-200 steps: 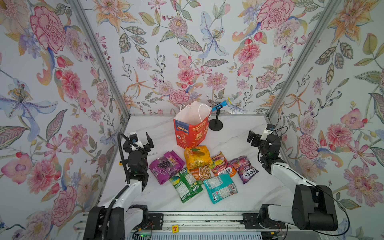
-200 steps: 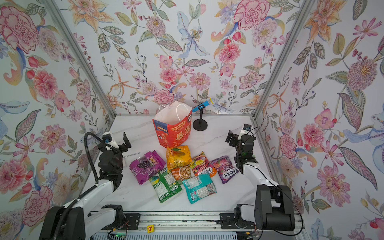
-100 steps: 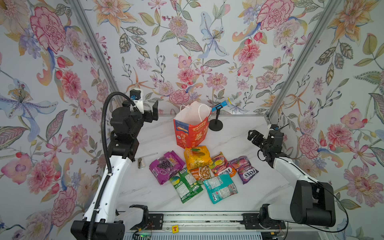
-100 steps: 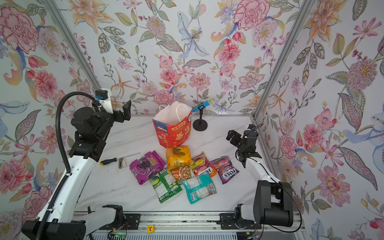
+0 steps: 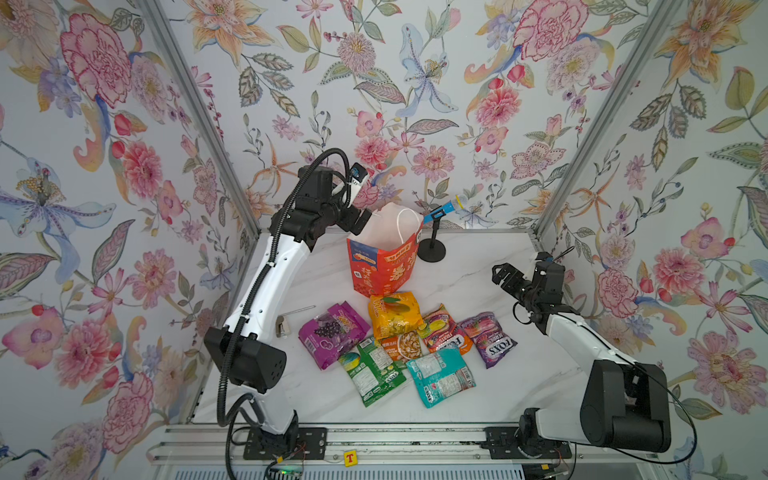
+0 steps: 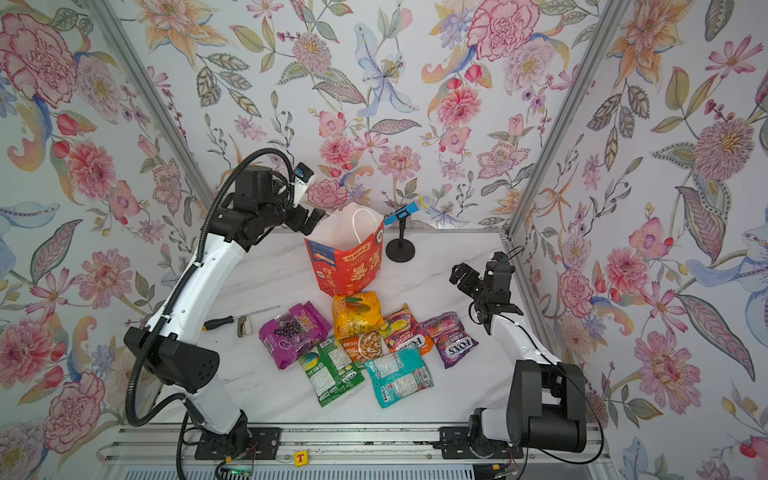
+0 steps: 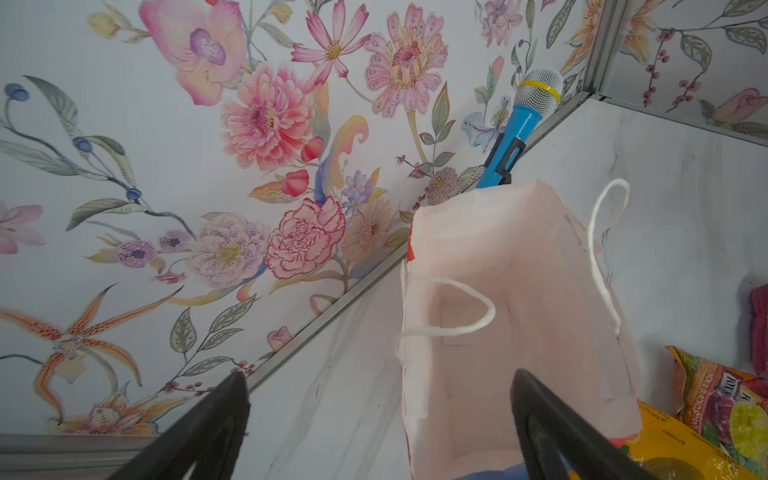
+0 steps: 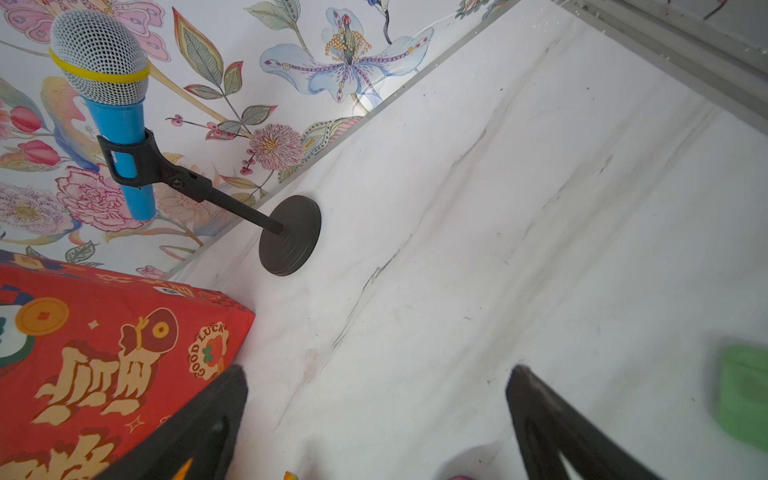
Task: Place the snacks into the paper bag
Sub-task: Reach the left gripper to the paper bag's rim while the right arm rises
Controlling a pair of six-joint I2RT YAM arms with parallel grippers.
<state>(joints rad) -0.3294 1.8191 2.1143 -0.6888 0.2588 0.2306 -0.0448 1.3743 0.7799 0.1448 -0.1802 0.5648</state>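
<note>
Left arm (image 5: pixel 270 286) has risen and swung over to the bag (image 5: pixel 384 270), which stands open at the back of the table (image 5: pixel 465 291); snacks (image 5: pixel 395 320) lie just before it; left fingers (image 7: pixel 208 432) and right fingers (image 8: pixel 536 415) spread wide, empty

Robot lab test booth
Floral-papered panels (image 5: pixel 415 83) on aluminium posts (image 5: pixel 201 116) enclose a marble worktop (image 5: pixel 478 282); two arms (image 5: pixel 274 278) stand on a rail (image 5: pixel 415 434).

1. The snacks (image 5: pixel 440 376): glossy plastic film, crinkled; I see glare on them.
2. The paper bag (image 5: pixel 384 270): matt printed paper outside, plain inside; handles (image 7: pixel 453 328) of soft white cord.
3. Tabletop (image 5: pixel 457 282): smooth, marble-look, faint scuffs.
4. Microphone (image 8: pixel 116 116): blue plastic body, metal mesh head; stand (image 8: pixel 291 237) matt black.
</note>
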